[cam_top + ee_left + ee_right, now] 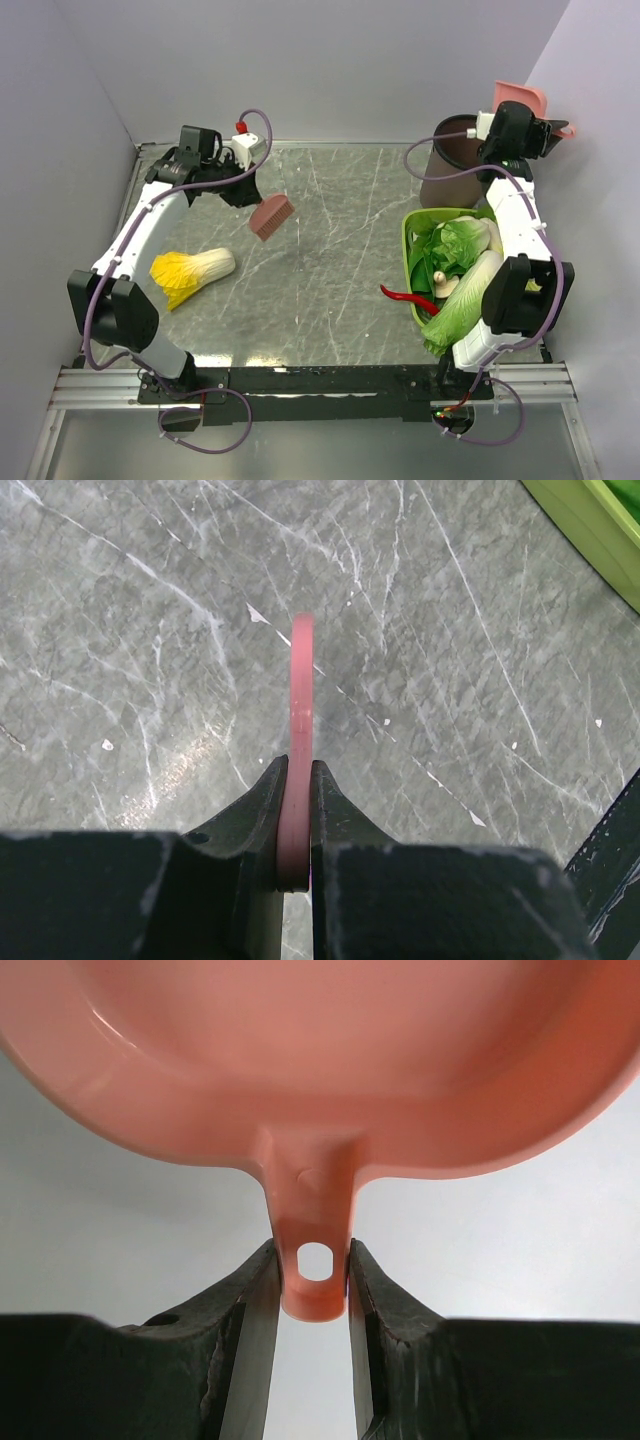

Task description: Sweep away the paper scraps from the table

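Table (330, 285), L tool (300, 770) on brush (271, 216), R tool (315, 1260) on dustpan (330, 1060)

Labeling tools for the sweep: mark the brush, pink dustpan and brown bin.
brush (271, 215), top external view, on the bristle head.
pink dustpan (330, 1060), right wrist view, on the pan body.
brown bin (445, 185), top external view, on the outer wall.

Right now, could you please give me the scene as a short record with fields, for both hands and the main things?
left hand: shut on a pink-handled brush, above the grey-green marble-look table
right hand: shut on the handle of a pink plastic dustpan, held up beside the dark brown round bin
paper scraps: none visible on the table
other things: yellow-and-white cabbage on the table; green plastic basket with pale-green leafy vegetables
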Available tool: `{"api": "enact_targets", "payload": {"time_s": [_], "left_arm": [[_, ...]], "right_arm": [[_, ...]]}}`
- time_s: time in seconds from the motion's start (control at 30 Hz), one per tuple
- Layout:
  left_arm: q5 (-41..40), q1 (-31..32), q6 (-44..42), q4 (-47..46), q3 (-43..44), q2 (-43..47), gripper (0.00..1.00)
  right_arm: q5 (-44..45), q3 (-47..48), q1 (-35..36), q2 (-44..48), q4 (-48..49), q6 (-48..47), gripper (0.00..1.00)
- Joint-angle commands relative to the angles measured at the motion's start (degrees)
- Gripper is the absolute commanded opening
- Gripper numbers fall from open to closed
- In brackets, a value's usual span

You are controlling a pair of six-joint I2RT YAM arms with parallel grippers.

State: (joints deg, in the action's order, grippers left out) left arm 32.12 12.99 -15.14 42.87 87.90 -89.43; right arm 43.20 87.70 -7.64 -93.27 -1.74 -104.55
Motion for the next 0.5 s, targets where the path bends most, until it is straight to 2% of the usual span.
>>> {"api": "enact_targets", "payload": {"time_s": [0.0,0.13,0.27,0.4,0.47], "left_arm": [[2.3,0.0,0.8,-1.4,3.6,-0.4,0.01],[2.9,0.0,1.2,-1.6,4.7,-0.9,0.01],[2.9,0.0,1.2,-2.5,4.8,-0.9,0.01],[2.7,0.0,0.9,-2.6,4.4,-0.4,0.01],[2.2,0.0,0.3,-2.6,4.1,0.0,0.01]], "right_arm": [[1.3,2.9,0.3,4.7,-5.7,-3.5,0.00],[0.6,9.3,0.1,2.8,-19.0,-3.6,0.00],[-1.7,11.1,0.1,1.7,-21.7,-7.8,0.00],[-0.8,11.7,0.3,0.4,-17.8,-10.8,0.00],[-1.2,13.4,1.3,-1.2,-12.0,-8.7,0.00]]}}
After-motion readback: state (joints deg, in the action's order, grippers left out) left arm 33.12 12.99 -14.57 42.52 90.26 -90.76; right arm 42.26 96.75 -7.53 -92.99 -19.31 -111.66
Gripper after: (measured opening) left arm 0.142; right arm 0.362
